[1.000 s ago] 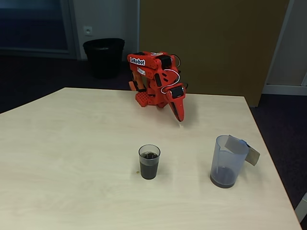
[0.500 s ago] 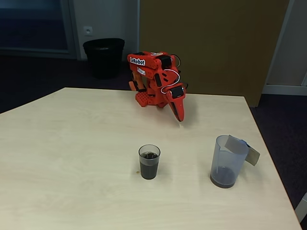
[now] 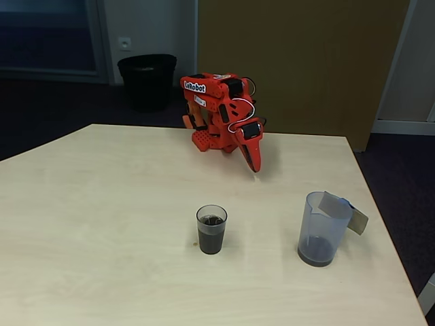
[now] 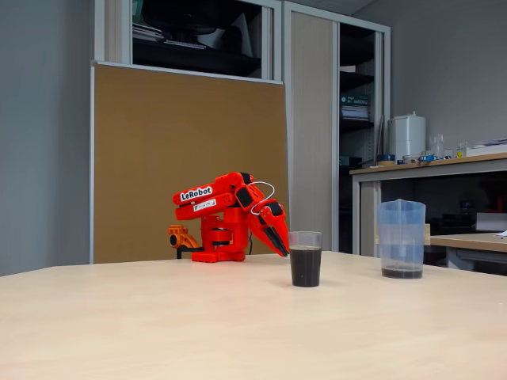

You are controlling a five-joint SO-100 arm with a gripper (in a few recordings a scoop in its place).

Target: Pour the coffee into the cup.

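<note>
The cup (image 3: pixel 211 229) (image 4: pixel 305 258) is a small clear tumbler standing upright mid-table, holding dark coffee (image 3: pixel 211 238) (image 4: pixel 305 267) to about three quarters. To its right stands a larger translucent jug (image 3: pixel 321 229) (image 4: pixel 401 238) with a flat grey handle and a thin dark layer at its bottom. The red arm is folded at the table's far edge, and its gripper (image 3: pixel 253 161) (image 4: pixel 279 241) points down at the tabletop, shut and holding nothing, well behind the cup and apart from both vessels.
The light wooden table (image 3: pixel 102 224) has wide bare room to the left and front of the cup. A black bin (image 3: pixel 147 80) stands on the floor behind the table. The jug is close to the table's right edge.
</note>
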